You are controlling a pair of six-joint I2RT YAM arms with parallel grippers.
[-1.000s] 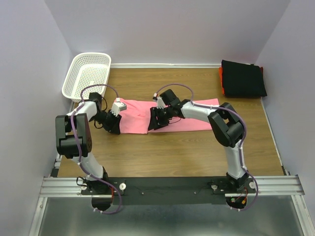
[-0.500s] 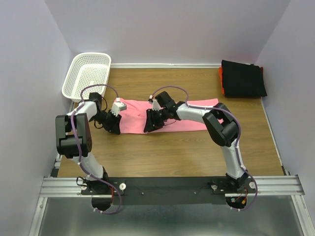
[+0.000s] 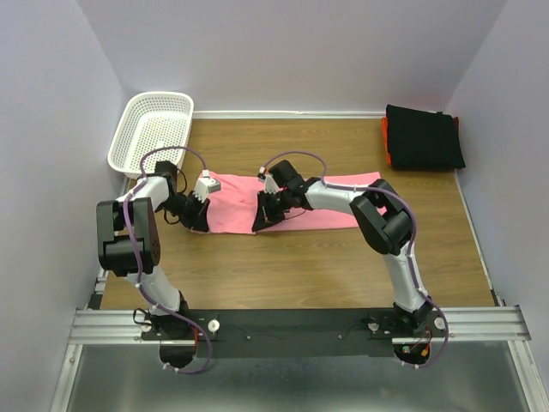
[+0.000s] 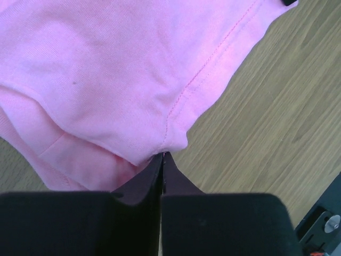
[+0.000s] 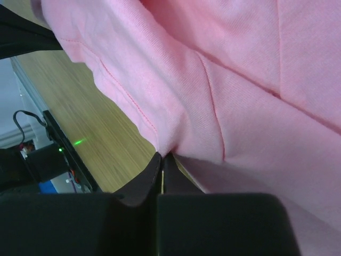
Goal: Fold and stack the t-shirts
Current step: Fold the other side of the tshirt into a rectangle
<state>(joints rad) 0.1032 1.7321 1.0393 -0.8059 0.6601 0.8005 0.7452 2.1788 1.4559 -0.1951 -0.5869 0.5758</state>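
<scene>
A flat pink cotton t-shirt [image 3: 232, 206] lies as a long band across the middle of the wood-grain counter [image 3: 300, 266], running from near the left edge toward the right, with its right end reaching about as far toward the far edge as its left. The left gripper [image 3: 196, 218] sits at the shirt's left end, close to the counter's left edge. In the left wrist view its two black fingers [image 4: 144, 181] are pressed together with no gap and pinch a stitched corner of the pink fabric right at their tips; a lower layer of the same cloth shows beneath that corner, and bare wood lies just beside it. The right gripper [image 3: 264, 211] reaches in over the middle of the shirt, on its near hem. In the right wrist view its black fingers [image 5: 141, 184] are likewise squeezed tight on a pinch of pink fabric where a sewn seam bunches into a small fold, the hem running beside the bare counter. A white perforated plastic basket [image 3: 159, 94] stands at the far-left corner, well apart from the shirt. At the far-right corner rests a neatly folded black garment [image 3: 422, 137], lying on top of an orange folded item [image 3: 385, 142] whose edge shows along its left side.
</scene>
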